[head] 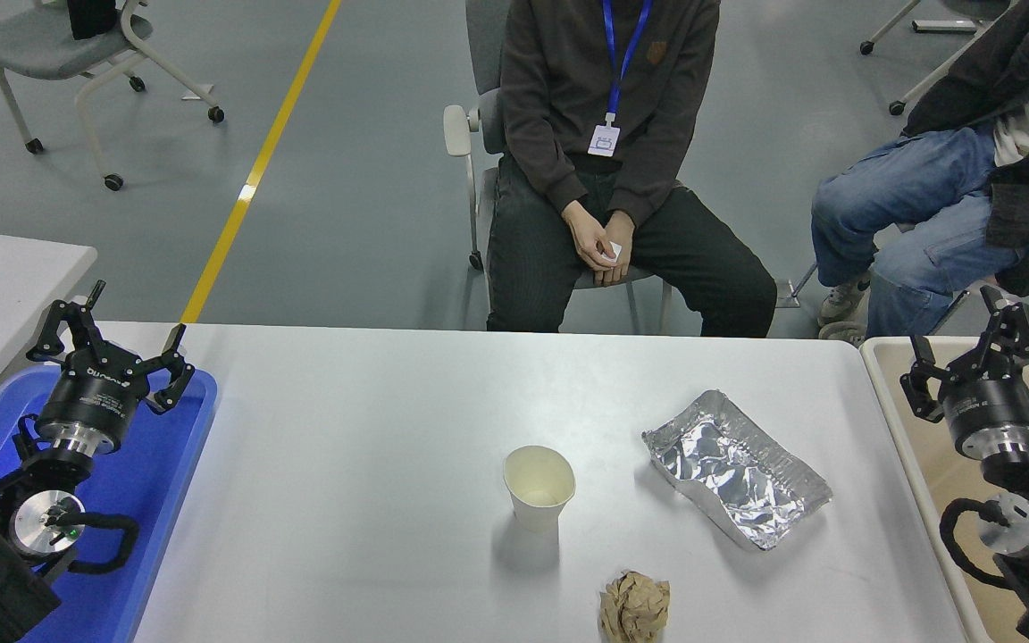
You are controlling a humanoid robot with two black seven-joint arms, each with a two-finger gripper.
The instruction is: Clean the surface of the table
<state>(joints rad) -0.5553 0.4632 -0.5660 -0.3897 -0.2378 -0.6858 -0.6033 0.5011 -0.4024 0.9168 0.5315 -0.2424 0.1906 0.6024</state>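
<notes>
The table surface [372, 420] is a wide grey-white top. On it stand a white paper cup [539, 487], a crumpled foil tray [736, 466] to its right, and a ball of brown paper [634, 607] at the front edge. My right gripper [970, 344] hangs open over the beige bin at the right, well clear of the foil tray, holding nothing. Above the blue tray at the lower left, my left gripper [115, 326] is parked open and empty.
A blue tray [153, 473] lies at the table's left end and a beige bin [903, 402] at its right end. One person [613, 161] sits at the far side, another person [952, 187] at the far right. A second table's corner [5, 277] shows at left.
</notes>
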